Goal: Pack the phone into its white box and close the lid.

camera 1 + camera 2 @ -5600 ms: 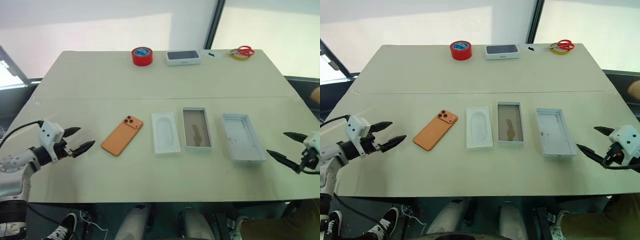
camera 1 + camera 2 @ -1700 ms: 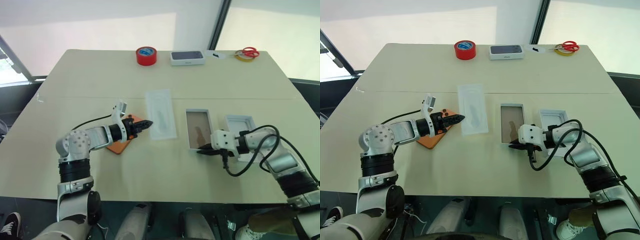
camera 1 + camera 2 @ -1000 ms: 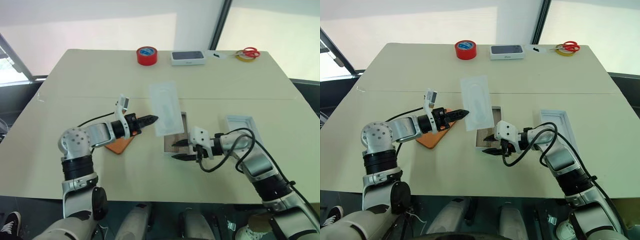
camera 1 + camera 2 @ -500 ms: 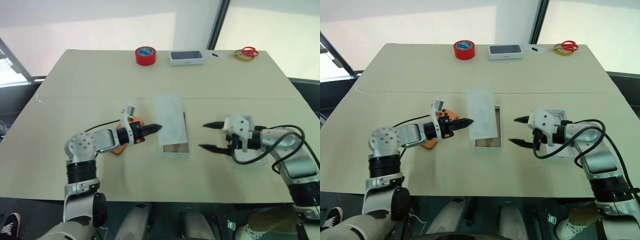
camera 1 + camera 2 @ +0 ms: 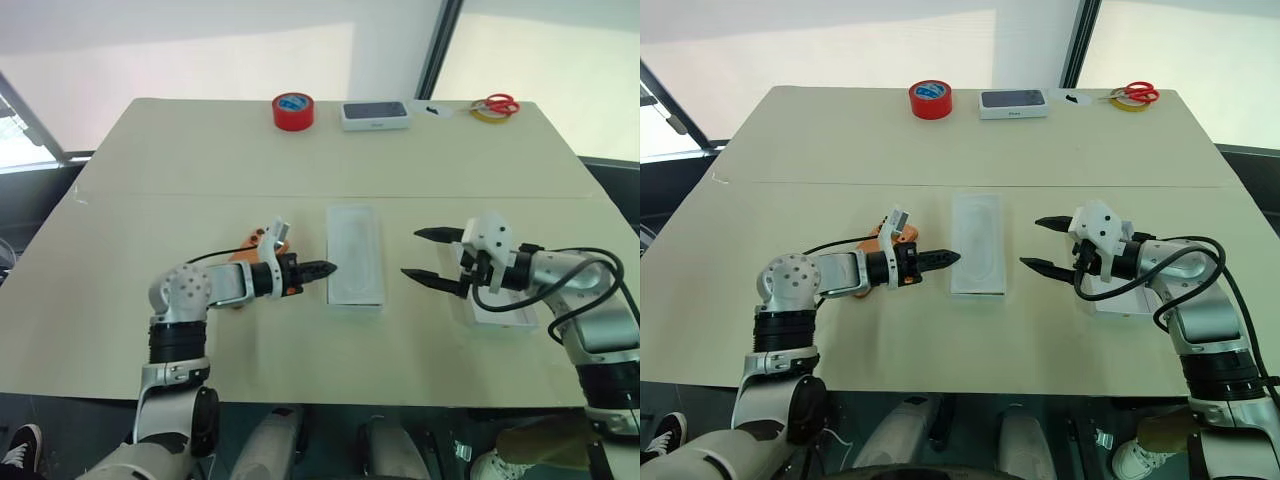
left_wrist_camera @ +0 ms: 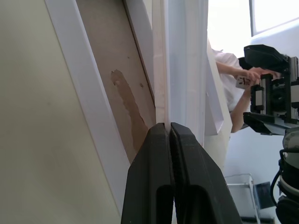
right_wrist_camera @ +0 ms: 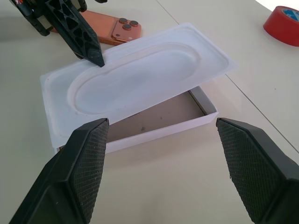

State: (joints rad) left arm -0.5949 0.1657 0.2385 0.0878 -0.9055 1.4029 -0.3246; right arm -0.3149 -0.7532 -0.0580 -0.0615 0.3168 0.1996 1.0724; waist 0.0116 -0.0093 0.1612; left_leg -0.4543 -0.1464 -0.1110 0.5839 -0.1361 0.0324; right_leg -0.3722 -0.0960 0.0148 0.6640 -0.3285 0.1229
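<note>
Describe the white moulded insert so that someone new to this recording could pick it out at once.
On the beige table, look to the middle, between the two black grippers. The white moulded insert lies askew on top of the shallow white box with the brownish floor. Its rounded oval recess sets it apart from the flat-floored white tray under the right arm.

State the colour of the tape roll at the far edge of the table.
Red tape roll, with a blue label on top; clearest in the left eye view.

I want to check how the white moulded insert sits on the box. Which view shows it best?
The right wrist view: the white moulded insert lies skewed over the white box, one corner overhanging. The eye views show it from above, covering the box. The left wrist view shows its edge at the shut left gripper.
</note>
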